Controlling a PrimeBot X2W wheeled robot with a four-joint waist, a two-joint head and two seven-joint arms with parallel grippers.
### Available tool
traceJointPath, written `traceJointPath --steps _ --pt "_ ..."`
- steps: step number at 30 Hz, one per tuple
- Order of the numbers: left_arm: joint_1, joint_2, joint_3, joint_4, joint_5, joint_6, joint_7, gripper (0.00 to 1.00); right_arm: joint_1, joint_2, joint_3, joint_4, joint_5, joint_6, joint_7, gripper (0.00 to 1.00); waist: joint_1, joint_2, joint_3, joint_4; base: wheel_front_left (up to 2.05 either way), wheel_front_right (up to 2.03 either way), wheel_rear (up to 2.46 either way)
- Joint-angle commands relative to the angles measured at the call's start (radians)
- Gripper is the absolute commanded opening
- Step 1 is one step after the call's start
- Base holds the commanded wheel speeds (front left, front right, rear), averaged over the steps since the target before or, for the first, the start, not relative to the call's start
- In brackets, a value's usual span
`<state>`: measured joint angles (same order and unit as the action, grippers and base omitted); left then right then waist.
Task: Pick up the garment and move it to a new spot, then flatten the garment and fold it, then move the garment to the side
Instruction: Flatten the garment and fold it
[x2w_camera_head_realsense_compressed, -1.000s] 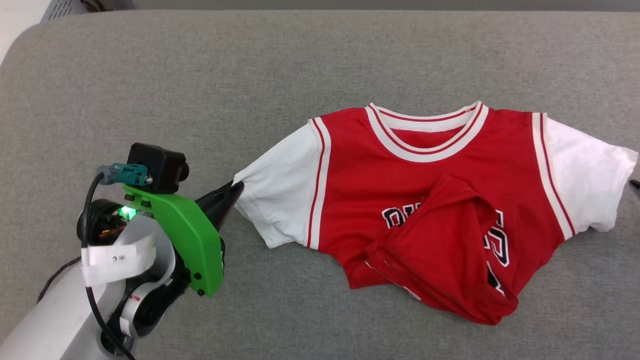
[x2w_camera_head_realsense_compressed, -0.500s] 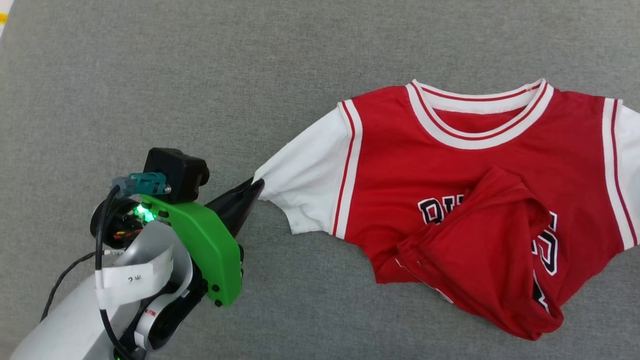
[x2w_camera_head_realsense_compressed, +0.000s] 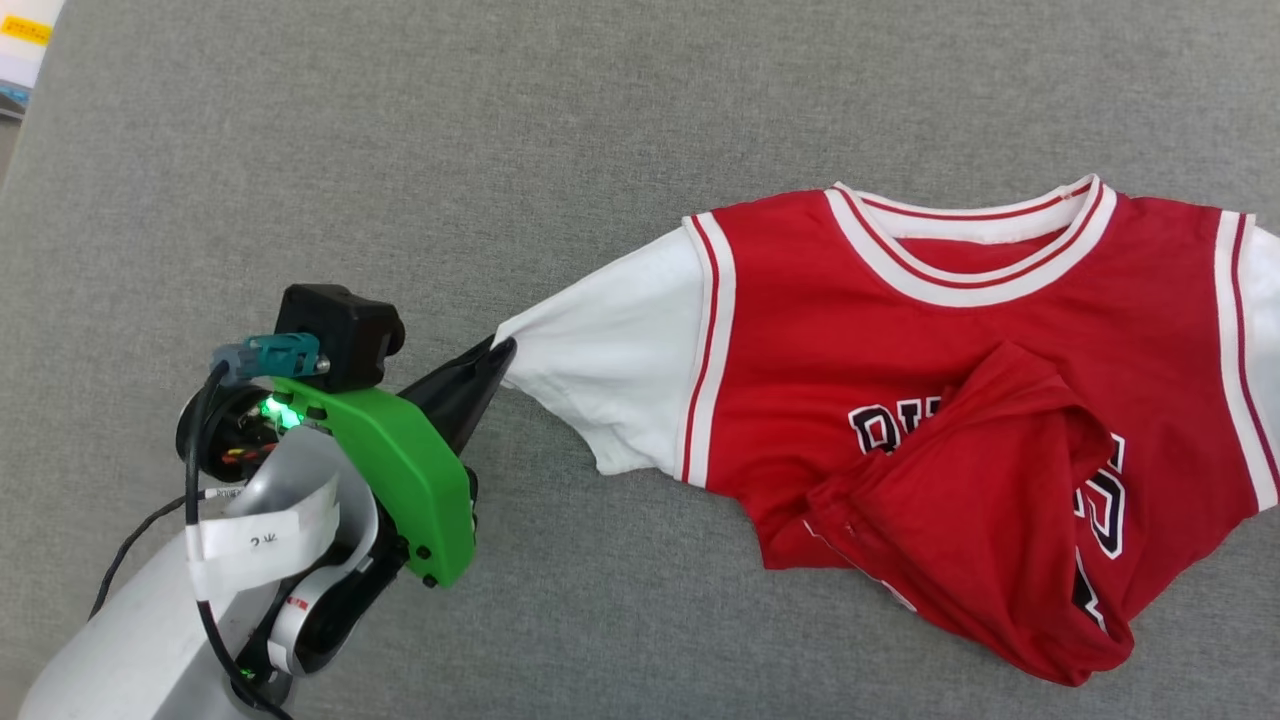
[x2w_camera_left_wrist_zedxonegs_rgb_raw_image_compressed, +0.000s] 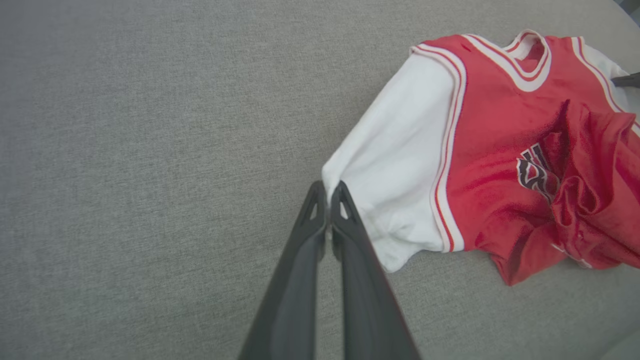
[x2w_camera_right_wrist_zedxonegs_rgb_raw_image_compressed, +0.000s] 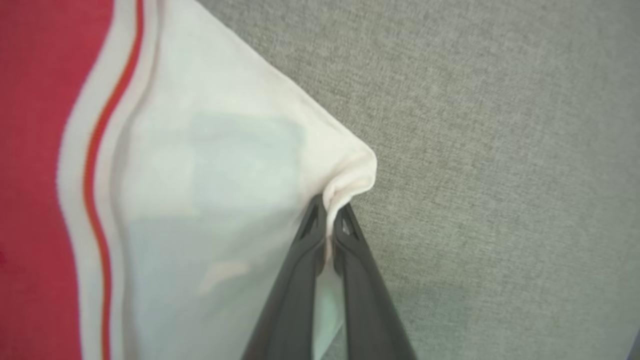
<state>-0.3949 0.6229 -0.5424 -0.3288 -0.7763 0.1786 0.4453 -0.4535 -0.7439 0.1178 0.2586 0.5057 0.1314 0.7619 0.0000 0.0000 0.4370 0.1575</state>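
**Both sleeves pinched**

Garment (x2w_camera_head_realsense_compressed: 800, 380) lies chest-up on grey counter (x2w_camera_head_realsense_compressed: 500, 120), right of centre. Its hem is bunched up over the lettering (x2w_camera_head_realsense_compressed: 880, 435). Left gripper (x2w_camera_head_realsense_compressed: 503, 348) is clamped on the tip of a white sleeve (x2w_camera_head_realsense_compressed: 610, 380), cloth taut. Right gripper (x2w_camera_right_wrist_zedxonegs_rgb_raw_image_compressed: 330, 212) is clamped on the other sleeve (x2w_camera_right_wrist_zedxonegs_rgb_raw_image_compressed: 225, 175), whose edge is puckered.

Lettering (x2w_camera_head_realsense_compressed: 880, 432): black letters on the garment (x2w_camera_head_realsense_compressed: 800, 330) chest, middle hidden under a turned-up red hem flap (x2w_camera_head_realsense_compressed: 980, 540); word unreadable.
Far sleeve (x2w_camera_head_realsense_compressed: 1268, 330): cut off by the head view's right edge.
Red body (x2w_camera_right_wrist_zedxonegs_rgb_raw_image_compressed: 30, 150), right wrist view: runs off the left edge, blurred.
Paper (x2w_camera_head_realsense_compressed: 25, 30), far up-left of the garment: cropped, print too small.
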Motion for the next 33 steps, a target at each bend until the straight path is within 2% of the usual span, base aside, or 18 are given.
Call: traceJointPath --steps 1,6,12,21,33 --pt "-0.016 -0.006 0.011 0.011 0.006 -0.005 -0.020 0.00 0.009 0.023 0.002 0.016 -0.014 -0.001 -0.046 0.00 0.0000 0.0000 -0.036 -0.008 0.00 0.00 0.00" --pt "-0.009 0.000 0.041 0.049 0.007 -0.008 -0.069 0.00 -0.021 0.008 0.002 0.004 -0.074 -0.001 -0.233 0.00 0.0000 0.0000 -0.114 -0.025 0.00 0.00 0.00" --pt "0.000 0.028 0.097 0.063 0.012 0.000 -0.131 0.00 -0.039 -0.028 0.004 0.000 -0.085 -0.001 -0.356 0.00 0.0000 0.0000 -0.248 -0.046 0.00 0.00 0.00" --pt "-0.006 0.063 0.160 0.033 0.048 0.030 -0.194 0.00 -0.062 -0.069 -0.025 -0.072 -0.082 -0.001 -0.419 0.00 0.0000 0.0000 -0.363 -0.066 0.00 0.00 0.00" --pt "-0.078 0.125 0.224 -0.025 0.071 0.040 -0.193 0.00 -0.099 -0.089 -0.072 -0.138 -0.036 -0.001 -0.391 0.00 0.0000 0.0000 -0.432 -0.090 0.00 0.00 0.00"
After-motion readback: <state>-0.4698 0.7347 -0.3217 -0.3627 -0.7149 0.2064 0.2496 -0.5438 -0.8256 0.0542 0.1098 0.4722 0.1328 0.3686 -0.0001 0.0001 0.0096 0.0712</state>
